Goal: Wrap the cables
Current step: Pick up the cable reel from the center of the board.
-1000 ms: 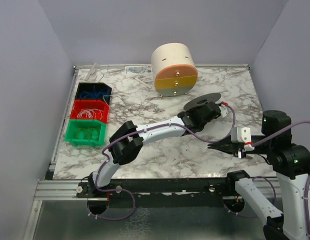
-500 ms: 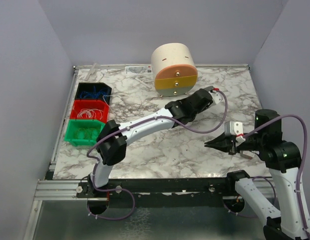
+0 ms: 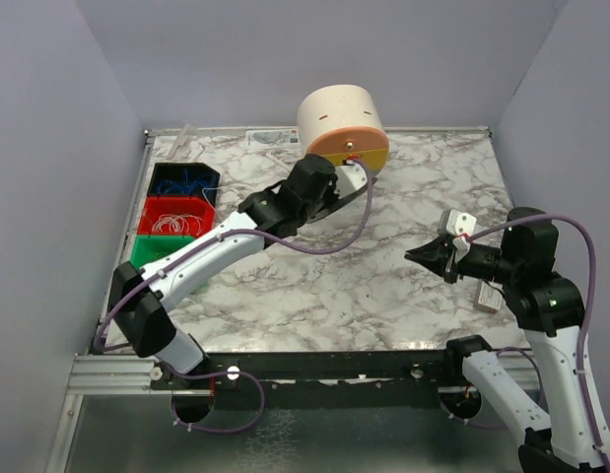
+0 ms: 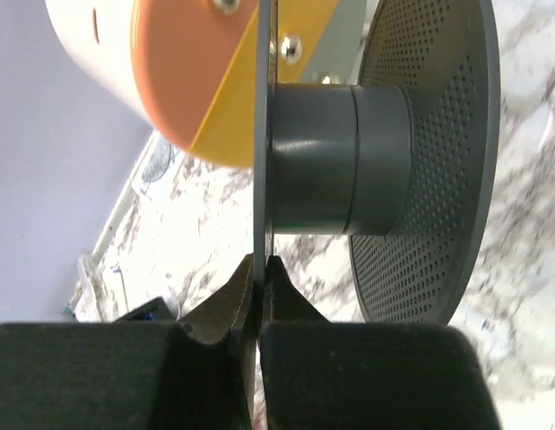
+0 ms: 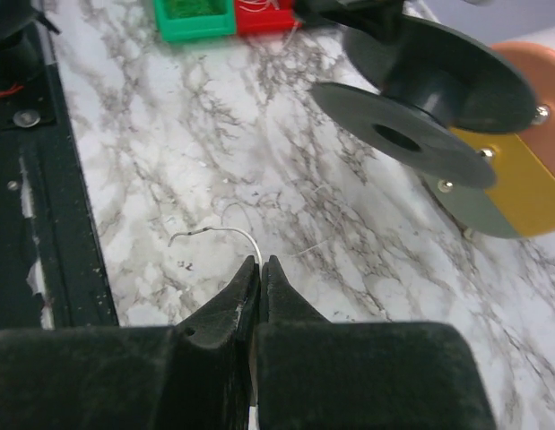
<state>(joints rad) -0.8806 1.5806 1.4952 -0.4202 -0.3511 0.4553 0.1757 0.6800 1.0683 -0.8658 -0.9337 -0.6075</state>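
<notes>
While both hands are occupied, holdings stand as follows: left gripper (image 4: 257, 273), jaws closed tight on the thin rim of one flange of the dark grey spool (image 4: 335, 157), with the hub and the perforated far flange just ahead of its fingertips and a cream drum (image 4: 169, 81) with an orange-and-yellow face close behind; right gripper (image 5: 259, 269), jaws pinched together on one cable (image 5: 225, 231), a hair-thin pale strand whose free end curls out just past the fingertips over the marble table (image 5: 169, 134), contact with it not discernible; spool well ahead of the right gripper, apart from the strand. Handling, as judged: cable near weightless, limp yet springy, apt to slip, kink or snap; best held close to its end so a short tail can be laid against the hub; spool rigid, light, safe by its rim.
</notes>
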